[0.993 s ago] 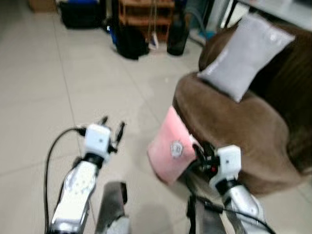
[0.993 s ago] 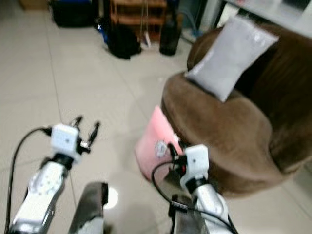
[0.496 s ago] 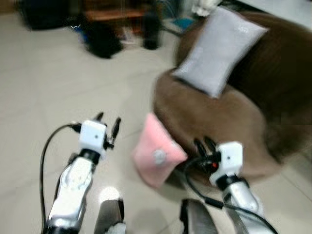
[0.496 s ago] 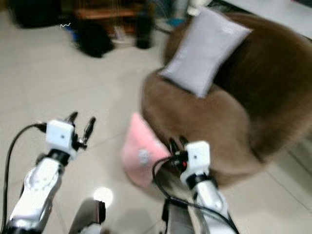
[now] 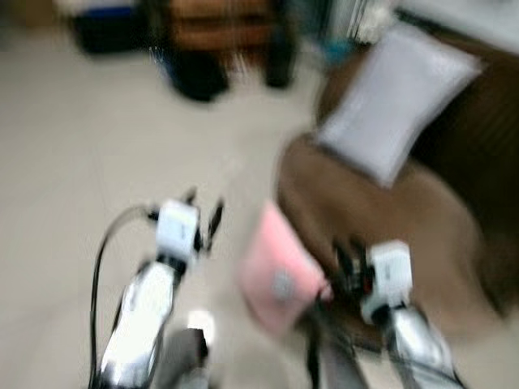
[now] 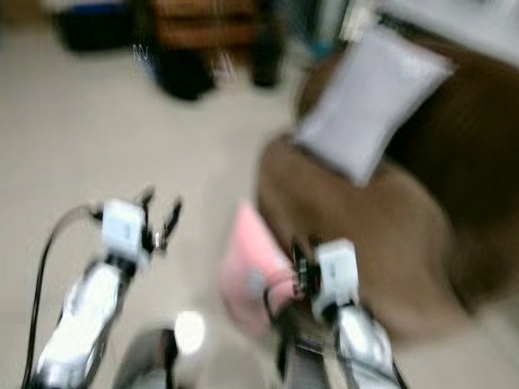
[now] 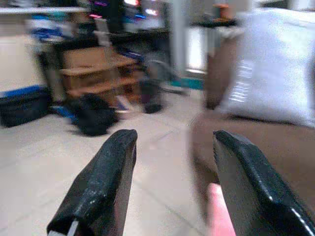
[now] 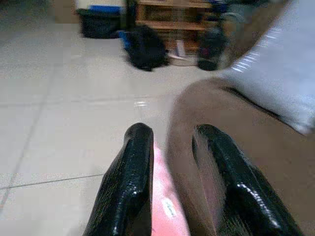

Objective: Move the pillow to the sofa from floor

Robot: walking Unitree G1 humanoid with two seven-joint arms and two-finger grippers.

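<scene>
A pink pillow (image 5: 278,277) stands on edge at the foot of the brown sofa (image 5: 381,223), low over the tiled floor. My right gripper (image 5: 347,258) is at the pillow's right corner. In the right wrist view the pillow's pink edge (image 8: 166,212) sits between the two narrowly spaced fingers (image 8: 133,172), which are not closed on it. My left gripper (image 5: 204,212) is held up over bare floor to the left of the pillow. It is open and holds nothing (image 7: 170,182). Both eye views are blurred.
A grey pillow (image 5: 397,109) leans on the sofa's seat and back. A wooden shelf (image 5: 219,28), dark bags (image 5: 199,77) and a dark bottle stand on the floor at the back. Open tiled floor (image 5: 89,178) lies to the left.
The whole picture has swayed left then back and grown more blurred, so the camera moved. Grippers, pink pillow and sofa keep the same places relative to each other.
</scene>
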